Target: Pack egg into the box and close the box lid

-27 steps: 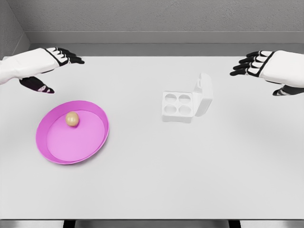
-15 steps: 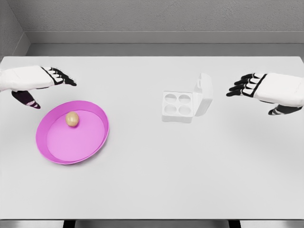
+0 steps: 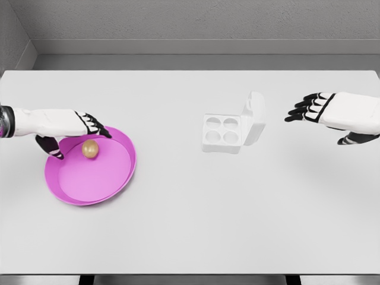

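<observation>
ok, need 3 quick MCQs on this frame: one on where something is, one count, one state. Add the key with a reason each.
1. Where is the egg?
A. in the box
B. on the pink plate
C. in the right hand

2. How many cups does the box have?
A. two
B. four
C. six

3. What state is the box lid in?
A. shut
B. open, standing up at the right side
C. lying off on the table

Key: 1 B, the egg sits on the plate beside the left hand, not gripped. 2 B, four round cups show, all empty. 3 B, the lid stands at the box's right edge; the right hand is off to its right, open.
</observation>
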{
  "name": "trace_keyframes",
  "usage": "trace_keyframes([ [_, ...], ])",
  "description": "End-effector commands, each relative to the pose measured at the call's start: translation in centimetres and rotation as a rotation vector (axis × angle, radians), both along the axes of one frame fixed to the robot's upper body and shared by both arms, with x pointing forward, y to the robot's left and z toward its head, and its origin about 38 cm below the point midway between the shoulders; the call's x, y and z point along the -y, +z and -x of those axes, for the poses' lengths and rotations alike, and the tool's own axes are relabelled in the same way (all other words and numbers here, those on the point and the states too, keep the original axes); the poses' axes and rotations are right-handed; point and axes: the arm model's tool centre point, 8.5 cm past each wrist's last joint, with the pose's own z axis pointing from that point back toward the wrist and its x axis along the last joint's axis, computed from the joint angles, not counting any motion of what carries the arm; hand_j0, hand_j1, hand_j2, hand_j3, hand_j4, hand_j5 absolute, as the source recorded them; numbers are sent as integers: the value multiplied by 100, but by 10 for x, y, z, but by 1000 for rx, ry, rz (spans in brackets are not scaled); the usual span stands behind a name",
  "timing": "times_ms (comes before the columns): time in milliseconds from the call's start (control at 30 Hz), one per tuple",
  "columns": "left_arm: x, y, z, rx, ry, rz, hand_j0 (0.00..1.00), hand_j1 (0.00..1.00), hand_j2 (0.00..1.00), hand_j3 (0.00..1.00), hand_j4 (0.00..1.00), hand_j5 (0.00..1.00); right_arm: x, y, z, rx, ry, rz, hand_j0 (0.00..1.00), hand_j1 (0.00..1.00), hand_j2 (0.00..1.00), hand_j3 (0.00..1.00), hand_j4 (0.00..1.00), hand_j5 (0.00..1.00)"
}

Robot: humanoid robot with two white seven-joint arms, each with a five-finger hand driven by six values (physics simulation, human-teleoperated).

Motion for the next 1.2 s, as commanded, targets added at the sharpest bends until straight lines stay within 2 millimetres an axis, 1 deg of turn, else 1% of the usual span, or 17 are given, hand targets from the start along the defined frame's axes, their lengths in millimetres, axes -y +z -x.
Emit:
trace_keyframes([
  [0,4,-2,-1,1,-8,-8,94,94,94,94,94,94,1,2,0,1,-3,-3,100,100,100,100,100,100],
  [67,5,-3,-1,3,-12,-12,91,91,91,91,91,91,1,1,0,-1,-4,-1,100,100,100,100,100,100],
  [133,4,-3,-1,5,-12,-21,89,89,89,89,89,89,1,2,0,1,-4,-1,100,100,100,100,100,100],
  [200,4,-8,2,-6,-13,-22,89,89,89,89,89,89,1,2,0,1,-3,-3,100,100,100,100,100,100],
  [333,3,-9,2,-8,-11,-25,89,89,89,89,89,89,1,2,0,1,-3,-3,100,100,100,100,100,100],
  [467,3,-11,2,-7,-15,-39,84,84,84,84,84,84,1,2,0,2,-3,-3,100,100,100,100,100,100],
  [500,8,-15,2,-7,-24,-44,84,84,84,84,84,84,1,2,0,2,-3,-3,100,100,100,100,100,100],
  [533,17,-19,0,-4,-44,-45,83,83,83,83,83,83,1,2,0,2,-3,-3,100,100,100,100,100,100],
  [800,13,-21,-1,2,-39,-72,83,83,83,83,83,83,1,3,0,4,-3,-3,100,100,100,100,100,100],
  [1067,14,-23,-4,2,-33,-78,82,82,82,82,82,82,1,3,0,5,-2,-1,100,100,100,100,100,100],
  [1100,14,-23,-4,3,-34,-79,81,81,81,81,81,81,1,3,0,5,-2,-1,100,100,100,100,100,100],
  [1167,14,-23,-4,2,-34,-80,74,74,74,74,74,74,0,3,0,3,0,-2,100,100,100,100,100,100],
])
